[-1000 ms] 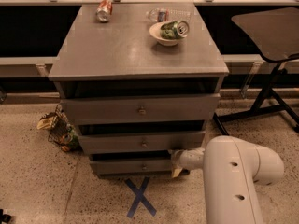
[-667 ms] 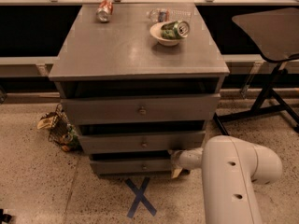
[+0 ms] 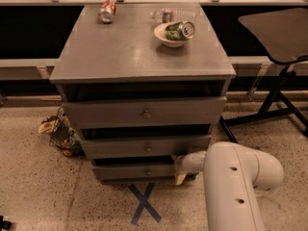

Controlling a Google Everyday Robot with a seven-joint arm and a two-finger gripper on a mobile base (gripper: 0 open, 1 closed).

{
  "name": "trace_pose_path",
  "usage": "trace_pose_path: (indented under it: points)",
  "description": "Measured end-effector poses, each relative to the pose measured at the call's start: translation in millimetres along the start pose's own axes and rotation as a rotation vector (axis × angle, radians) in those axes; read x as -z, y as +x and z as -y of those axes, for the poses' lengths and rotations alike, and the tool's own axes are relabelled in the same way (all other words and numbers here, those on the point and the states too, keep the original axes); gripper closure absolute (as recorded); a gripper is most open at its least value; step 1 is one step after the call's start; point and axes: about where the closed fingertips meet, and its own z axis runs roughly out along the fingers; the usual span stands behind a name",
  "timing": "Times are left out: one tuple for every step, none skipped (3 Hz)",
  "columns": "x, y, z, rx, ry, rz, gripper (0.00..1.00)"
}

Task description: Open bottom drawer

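White bowl (image 3: 163, 38) sits near the back right of the grey worktop (image 3: 130, 52) with a green can (image 3: 180, 30) lying inside it. A clear bottle (image 3: 162, 16) is just behind it, half hidden, and a red can (image 3: 107, 10) lies on its side further left. On the floor to the left there's a wire basket (image 3: 61, 134) with stuff in it I can't make out. The bottom drawer (image 3: 130, 172) is the lowest front, right above the blue X (image 3: 144, 204). The tool (image 3: 180, 164) is at its right end, and it's wide apart. The arm (image 3: 236, 186) is cut off at the bottom edge.
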Motion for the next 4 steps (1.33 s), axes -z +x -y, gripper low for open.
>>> trace_pose_path:
  points:
    - [-17.0,9.0,-13.8,-0.040,-0.078,-0.011,0.00]
    - [-26.4,17.3,-24.4,-0.072,-0.126,-0.019,0.00]
    - [-28.0,21.8,-33.3,-0.084,-0.159,-0.022,0.17]
    - [-24.3,21.0,-31.2,-0.084,-0.160,-0.022,0.49]
